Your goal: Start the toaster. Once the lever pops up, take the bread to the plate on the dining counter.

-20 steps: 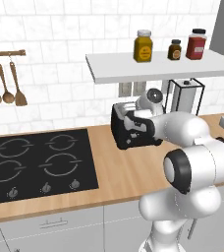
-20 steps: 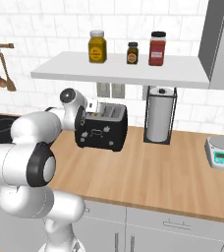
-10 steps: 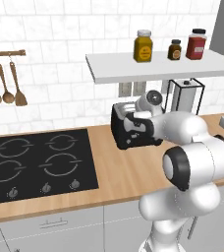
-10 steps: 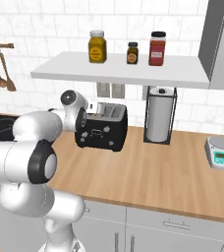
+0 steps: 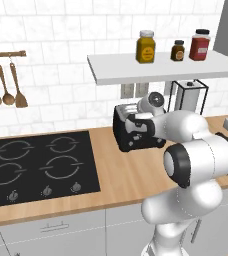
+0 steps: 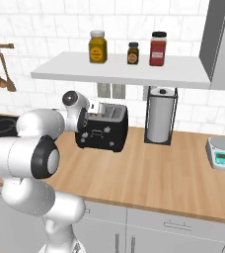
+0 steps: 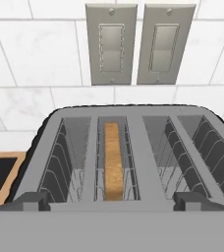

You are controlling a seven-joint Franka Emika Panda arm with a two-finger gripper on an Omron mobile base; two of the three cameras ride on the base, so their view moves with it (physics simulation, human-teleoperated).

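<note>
The black toaster [image 5: 125, 134] [image 6: 104, 132] stands on the wood worktop against the tiled wall. Looking down on the toaster top [image 7: 133, 147] in the hand view, I see the bread [image 7: 113, 165] sunk edge-up in the second slot from the left, its brown crust showing. My gripper [image 5: 136, 125] [image 6: 87, 118] [image 7: 112, 201] hovers close over the toaster's front edge. It is open, with the fingertips [image 7: 33, 201] spread wide and nothing between them. The plate and the dining counter are out of view.
A black hob [image 5: 36, 167] lies left of the toaster. A paper towel holder [image 6: 160, 116] and a small scale [image 6: 223, 153] stand to the right. A shelf [image 6: 119, 69] with three jars hangs just above. Two wall switch plates [image 7: 133, 44] sit behind the toaster.
</note>
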